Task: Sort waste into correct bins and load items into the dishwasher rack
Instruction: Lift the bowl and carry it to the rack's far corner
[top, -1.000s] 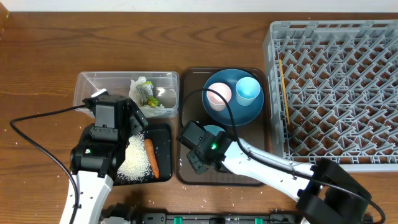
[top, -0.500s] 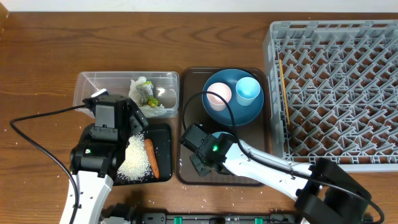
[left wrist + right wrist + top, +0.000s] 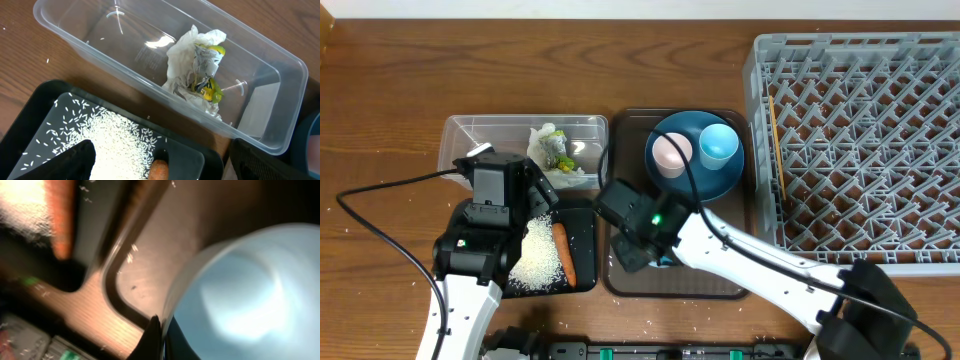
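My right gripper (image 3: 161, 330) is shut on the rim of the pale blue bowl (image 3: 240, 295) above the brown serving tray (image 3: 730, 215). From overhead the gripper (image 3: 650, 255) covers nearly all of the bowl. The blue plate (image 3: 705, 182) holds a pinkish-white cup (image 3: 671, 154) and a light-blue cup (image 3: 718, 143). My left gripper (image 3: 167, 162) hangs open over the black tray (image 3: 582, 215), above the rice (image 3: 115, 145) and the carrot (image 3: 159, 170). Crumpled tissue (image 3: 197, 65) lies in the clear tub (image 3: 490, 135). The chopsticks (image 3: 776, 140) lie in the grey rack (image 3: 752, 90).
The rack fills the right side of the table. The tub sits behind the black tray, both left of the brown tray. The right arm's cable (image 3: 688, 185) loops over the plate. Stray rice grains dot the wood near the front edge.
The right gripper has shut on the bowl's rim and shifted up and left, so it now covers the bowl from overhead. The left arm has not moved.
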`<state>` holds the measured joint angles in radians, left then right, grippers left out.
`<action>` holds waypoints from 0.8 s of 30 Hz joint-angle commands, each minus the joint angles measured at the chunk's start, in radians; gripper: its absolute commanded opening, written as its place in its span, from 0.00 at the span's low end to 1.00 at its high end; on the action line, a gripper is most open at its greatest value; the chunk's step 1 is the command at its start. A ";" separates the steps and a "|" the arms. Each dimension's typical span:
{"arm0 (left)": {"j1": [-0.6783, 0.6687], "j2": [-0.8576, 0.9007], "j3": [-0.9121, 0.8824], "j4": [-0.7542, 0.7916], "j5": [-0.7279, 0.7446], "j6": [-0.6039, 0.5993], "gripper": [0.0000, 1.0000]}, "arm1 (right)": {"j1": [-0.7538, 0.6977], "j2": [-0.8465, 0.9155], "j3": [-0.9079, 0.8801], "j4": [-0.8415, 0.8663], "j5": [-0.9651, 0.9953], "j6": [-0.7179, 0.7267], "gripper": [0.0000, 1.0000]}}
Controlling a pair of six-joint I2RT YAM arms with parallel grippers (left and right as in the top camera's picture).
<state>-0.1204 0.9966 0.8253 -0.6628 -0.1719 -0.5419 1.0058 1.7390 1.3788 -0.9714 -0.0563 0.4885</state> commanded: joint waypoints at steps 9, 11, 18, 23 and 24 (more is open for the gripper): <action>0.004 -0.009 0.010 -0.002 -0.020 0.011 0.88 | -0.128 -0.011 0.434 -0.257 0.030 -0.112 0.01; 0.004 -0.009 0.010 -0.002 -0.020 0.011 0.88 | -0.177 -0.011 0.492 -0.279 0.030 -0.139 0.01; 0.004 -0.009 0.010 -0.002 -0.020 0.011 0.89 | -0.383 -0.011 0.671 -0.305 -0.096 -0.323 0.01; 0.004 -0.009 0.010 -0.002 -0.020 0.011 0.89 | -0.583 -0.011 0.719 -0.300 -0.248 -0.413 0.01; 0.004 -0.009 0.010 -0.002 -0.020 0.011 0.89 | -0.625 -0.011 0.719 -0.296 -0.291 -0.435 0.01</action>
<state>-0.1204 0.9966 0.8257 -0.6624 -0.1719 -0.5419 0.4763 1.7382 2.0750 -1.2690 -0.2104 0.1589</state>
